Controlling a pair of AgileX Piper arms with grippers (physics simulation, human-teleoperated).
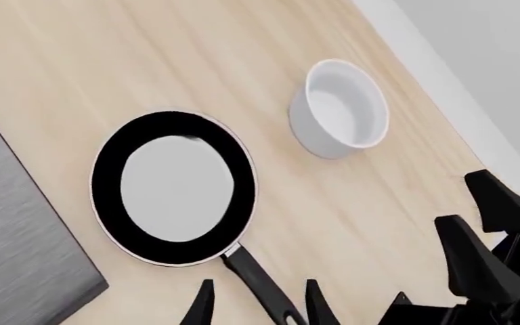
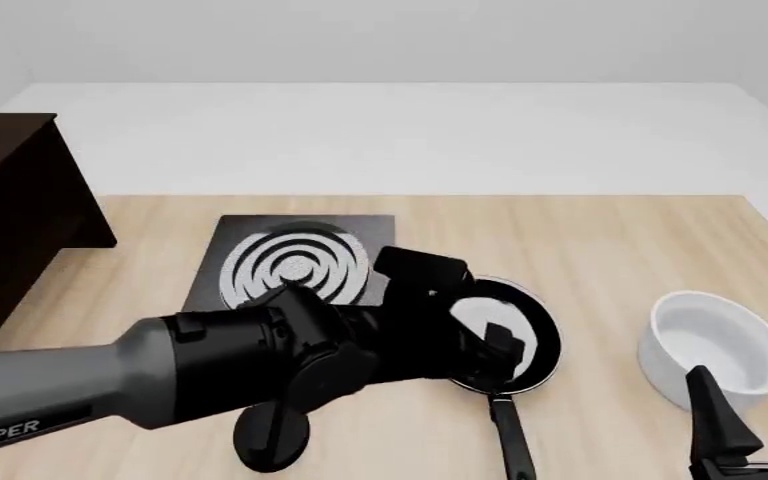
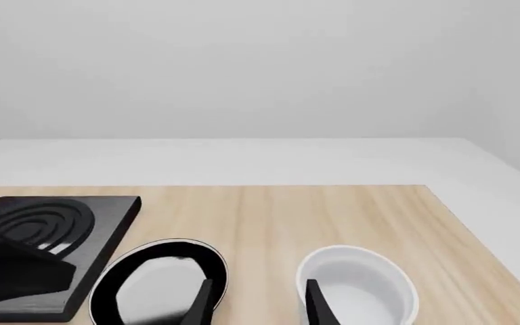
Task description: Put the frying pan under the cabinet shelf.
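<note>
The frying pan [image 2: 504,345] lies on the tabletop [image 2: 598,250], well apart from the cabinet shelf [image 2: 11,220], so nothing is done yet. The left claw [image 1: 258,305] hangs wide open above its handle [image 1: 260,283]; the right claw [image 3: 258,301] is open and holds nothing.

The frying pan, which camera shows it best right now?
The left wrist view: the whole frying pan shows, with most of its handle. In the front view the left arm covers part of it. The right wrist view cuts the pan off at the frame edge.
</note>
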